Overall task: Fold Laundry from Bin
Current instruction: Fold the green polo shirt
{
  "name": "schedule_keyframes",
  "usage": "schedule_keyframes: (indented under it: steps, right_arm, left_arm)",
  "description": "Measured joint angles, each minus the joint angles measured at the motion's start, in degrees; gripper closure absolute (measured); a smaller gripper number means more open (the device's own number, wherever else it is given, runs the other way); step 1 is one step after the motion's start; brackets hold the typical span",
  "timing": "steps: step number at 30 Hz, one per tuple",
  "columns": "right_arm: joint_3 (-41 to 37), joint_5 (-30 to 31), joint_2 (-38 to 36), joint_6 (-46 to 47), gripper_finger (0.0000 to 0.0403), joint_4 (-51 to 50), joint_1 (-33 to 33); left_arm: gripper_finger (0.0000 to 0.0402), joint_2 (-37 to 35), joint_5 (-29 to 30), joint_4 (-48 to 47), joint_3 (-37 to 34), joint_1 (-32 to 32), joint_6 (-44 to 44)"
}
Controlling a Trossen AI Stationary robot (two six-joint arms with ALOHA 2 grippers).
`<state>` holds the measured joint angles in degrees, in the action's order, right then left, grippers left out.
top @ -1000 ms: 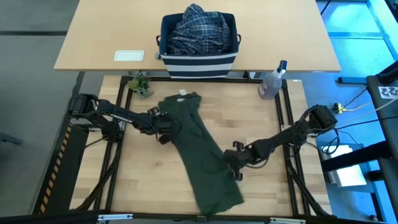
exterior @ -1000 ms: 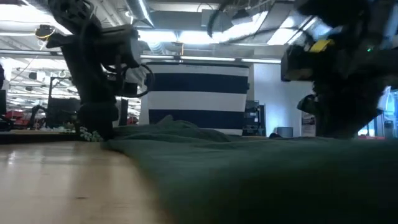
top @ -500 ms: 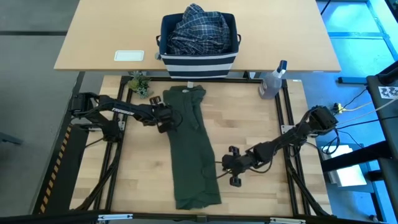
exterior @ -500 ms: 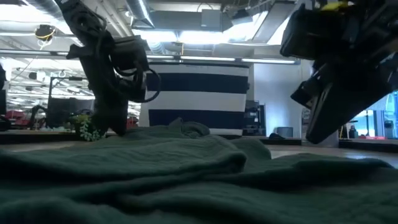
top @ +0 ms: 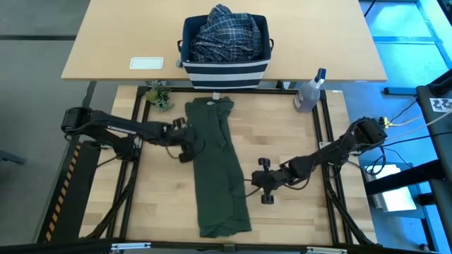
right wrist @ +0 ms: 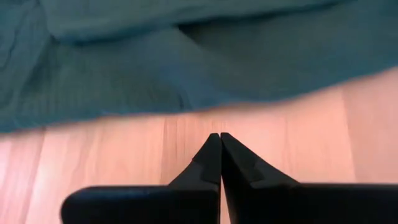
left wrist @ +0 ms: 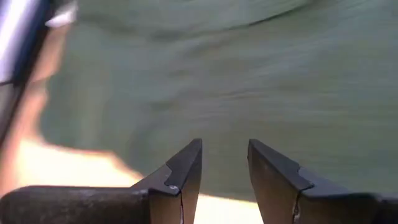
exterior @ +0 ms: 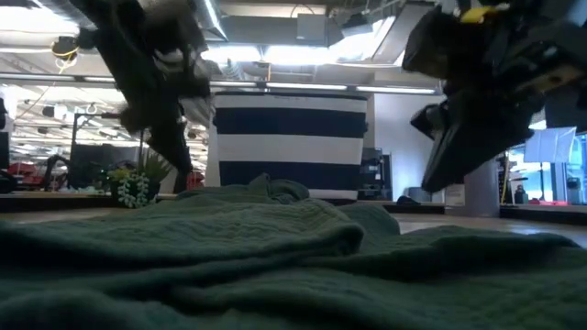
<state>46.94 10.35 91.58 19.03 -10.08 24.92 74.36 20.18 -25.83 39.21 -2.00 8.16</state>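
since the earlier frames the dark olive-green garment (top: 217, 169) has swung from a diagonal lie to a straight strip running front-to-back on the worktop (top: 282, 134), and both my arms have backed off it. left gripper (top: 189, 147) sits at the garment's left edge near its far end; jaws a narrow gap apart, nothing between them, green cloth just ahead in the left wrist view (left wrist: 249, 74). right gripper (top: 261, 180) is low over bare wood just beside the garment's right edge, around its middle; jaws pressed fully together, empty, with the cloth edge (right wrist: 186, 68) just beyond the tips in the right wrist view.

garment is folded lengthwise, rumpled, collar end pointing at the bin (top: 224, 70). low view shows its folds (exterior: 275, 247) filling the foreground with the striped bin (exterior: 289, 137) behind.

bin sits on the lighter far table (top: 106, 42), holding the blue-and-white plaid shirt (top: 226, 32) heaped above its rim. clear spray bottle (top: 309, 93) stands at the far right corner of the worktop, small plant (top: 159, 94) at the far left corner, white card (top: 146, 63) on the far table left of the bin.
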Motion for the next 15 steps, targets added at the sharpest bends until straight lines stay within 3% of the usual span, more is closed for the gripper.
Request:
schedule_keyframes:
  steps: [3, 9, 15]
  right_arm:
    - [0.0, 3.5, -0.8, -1.2, 0.0402, 0.6, 1.5]
    - [0.0, 7.0, 0.3, -6.3, 0.0402, 5.2, 5.4]
    - [0.0, 10.5, 0.3, -10.5, 0.0402, 5.9, 7.4]
  left_arm:
    - [0.0278, -1.2, -3.4, 0.5, 0.1, 7.6, 2.7]
    - [0.0278, 2.8, -2.6, 4.4, 0.0, 24.7, 4.9]
    - [0.0278, 7.3, -0.1, 17.0, 0.0, 35.2, 4.5]
